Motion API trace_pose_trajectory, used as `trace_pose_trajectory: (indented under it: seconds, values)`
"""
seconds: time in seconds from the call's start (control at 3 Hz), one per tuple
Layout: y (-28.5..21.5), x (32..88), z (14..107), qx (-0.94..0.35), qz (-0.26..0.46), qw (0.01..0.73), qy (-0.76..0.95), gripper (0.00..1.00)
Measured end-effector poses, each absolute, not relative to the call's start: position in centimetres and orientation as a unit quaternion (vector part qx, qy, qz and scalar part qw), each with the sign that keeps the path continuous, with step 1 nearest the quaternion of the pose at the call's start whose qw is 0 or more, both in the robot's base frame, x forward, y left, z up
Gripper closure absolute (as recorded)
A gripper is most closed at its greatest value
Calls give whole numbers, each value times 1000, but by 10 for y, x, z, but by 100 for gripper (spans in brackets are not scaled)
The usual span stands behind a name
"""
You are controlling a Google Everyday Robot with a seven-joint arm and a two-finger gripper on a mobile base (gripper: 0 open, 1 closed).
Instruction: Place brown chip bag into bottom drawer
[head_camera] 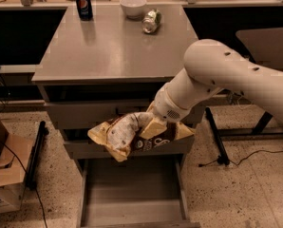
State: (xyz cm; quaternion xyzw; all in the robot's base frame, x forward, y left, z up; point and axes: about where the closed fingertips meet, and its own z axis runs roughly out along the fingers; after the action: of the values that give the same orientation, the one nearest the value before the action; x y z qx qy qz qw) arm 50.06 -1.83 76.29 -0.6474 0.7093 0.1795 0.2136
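Note:
The brown chip bag is a crinkly dark brown bag with tan-yellow ends and a white panel. It hangs in the air in front of the cabinet's middle drawer front, above the open bottom drawer. My gripper is at the end of the white arm, which reaches in from the right. It is shut on the bag's upper middle. The bottom drawer is pulled out, its flat grey floor bare.
On the cabinet top stand a Pepsi can, a white bowl and a shiny can lying down. A cardboard box sits on the floor at the left. Table legs and cables are at the right.

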Motion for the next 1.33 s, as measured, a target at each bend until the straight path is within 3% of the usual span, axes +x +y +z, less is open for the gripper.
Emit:
trace_pose_trajectory:
  seconds: [1.33]
  values:
    - [13,504,584,-588,330,231,701,100]
